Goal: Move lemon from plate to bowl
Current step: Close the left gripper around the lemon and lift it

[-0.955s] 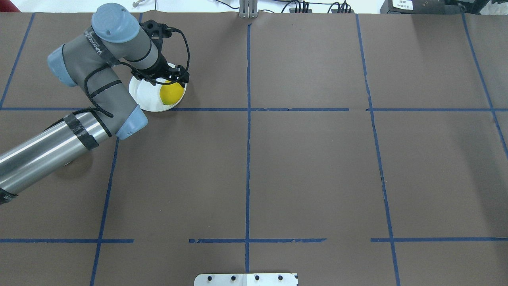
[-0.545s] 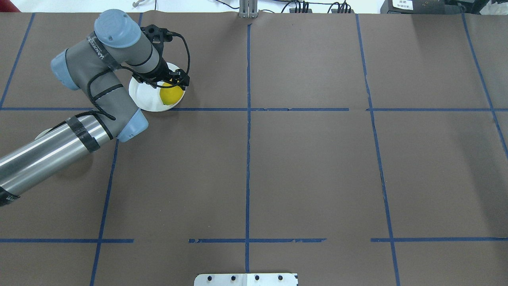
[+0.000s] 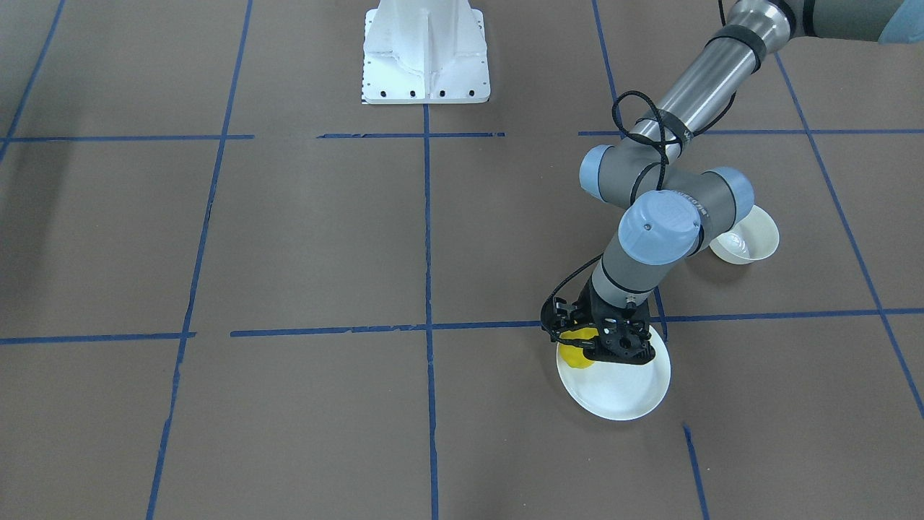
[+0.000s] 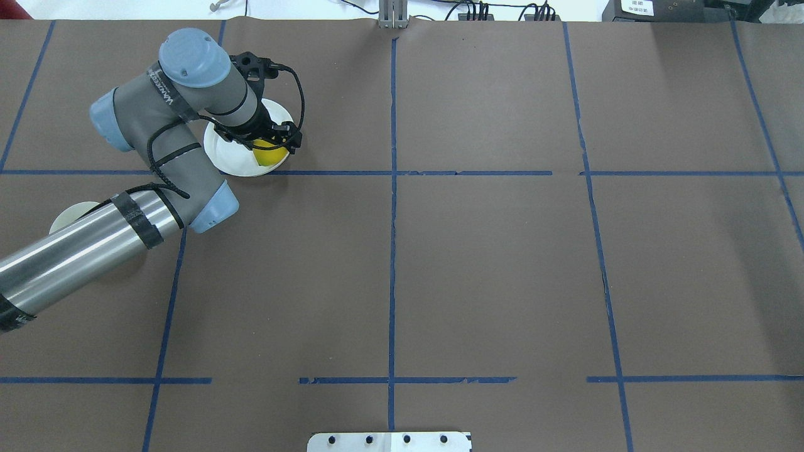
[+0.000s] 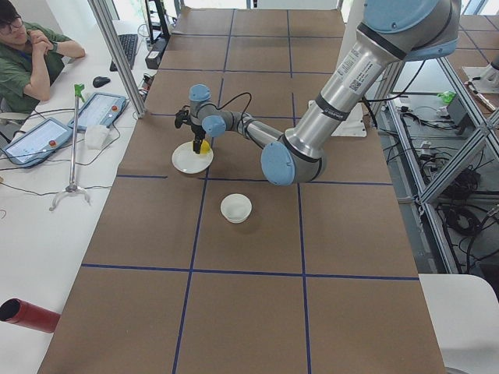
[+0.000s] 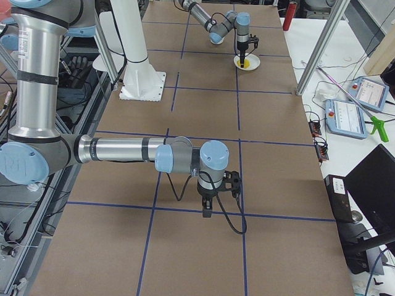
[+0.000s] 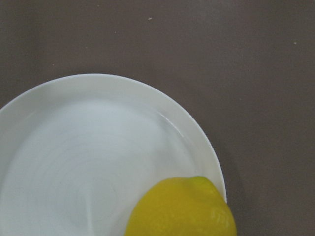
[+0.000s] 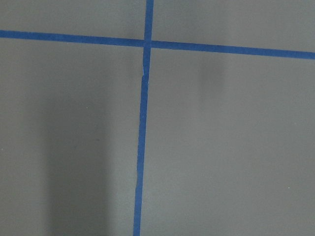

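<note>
The yellow lemon (image 4: 266,157) lies on the right part of the white plate (image 4: 227,157), at the far left of the table. My left gripper (image 4: 271,142) is low over the lemon and covers its far half; its jaws look open, with no grip on it. In the front view the lemon (image 3: 574,356) shows under the gripper (image 3: 593,345) at the plate's (image 3: 622,390) edge. The left wrist view shows the lemon (image 7: 182,209) resting on the plate (image 7: 93,157). The off-white bowl (image 3: 749,244) stands empty behind the left arm and is half hidden in the overhead view (image 4: 66,215). My right gripper (image 6: 208,211) shows only in the right side view, empty; I cannot tell whether it is open or closed.
Brown table paper with blue tape lines (image 4: 392,188) covers the table. The robot's white base (image 3: 426,54) stands at the near edge. A red cylinder (image 5: 27,314) stands on the side bench. An operator (image 5: 27,54) sits beside the far table end.
My left gripper has moved down and nearer over the lemon and covers more of it. The left elbow has shifted, and part of the bowl now shows beside the arm.
</note>
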`<state>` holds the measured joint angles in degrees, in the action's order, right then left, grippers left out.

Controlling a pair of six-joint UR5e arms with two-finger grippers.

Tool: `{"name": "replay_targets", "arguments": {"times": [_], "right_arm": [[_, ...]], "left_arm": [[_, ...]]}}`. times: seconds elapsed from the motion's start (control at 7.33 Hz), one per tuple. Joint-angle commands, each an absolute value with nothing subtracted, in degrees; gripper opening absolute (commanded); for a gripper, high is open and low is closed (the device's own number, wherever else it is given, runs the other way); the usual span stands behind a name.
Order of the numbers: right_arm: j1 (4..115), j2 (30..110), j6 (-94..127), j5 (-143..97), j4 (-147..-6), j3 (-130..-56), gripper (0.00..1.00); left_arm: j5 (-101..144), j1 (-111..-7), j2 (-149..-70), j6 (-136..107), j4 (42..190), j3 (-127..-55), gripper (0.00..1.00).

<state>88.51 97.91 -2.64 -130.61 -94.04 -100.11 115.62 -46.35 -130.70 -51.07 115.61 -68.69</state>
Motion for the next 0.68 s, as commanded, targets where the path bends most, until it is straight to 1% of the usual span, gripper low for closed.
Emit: {"name": "replay_targets", "arguments": {"times": [0.0,0.14,0.27,0.41,0.55], "right_arm": [[88.5,97.9,-2.6,-130.6,-94.0,-100.1,1.0],[88.5,97.9,-2.6,-130.6,-94.0,-100.1,1.0],[88.5,97.9,-2.6,-130.6,-94.0,-100.1,1.0],[88.5,97.9,-2.6,-130.6,-94.0,-100.1,1.0],[88.5,97.9,-2.6,-130.6,-94.0,-100.1,1.0]], "left_arm": [[116.2,-47.0,-130.8,-50.9,115.5,-69.1,0.33],[118.4,-48.8,-130.9,-50.9,115.0,-69.5,0.14],[122.1,-51.7,-130.5,-51.0,114.4,-71.3,0.09],[122.3,-53.9,-130.5,-51.2,110.2,-73.1,0.14],[122.2,-56.1,-130.4,-51.2,102.8,-75.6,0.14]]}}
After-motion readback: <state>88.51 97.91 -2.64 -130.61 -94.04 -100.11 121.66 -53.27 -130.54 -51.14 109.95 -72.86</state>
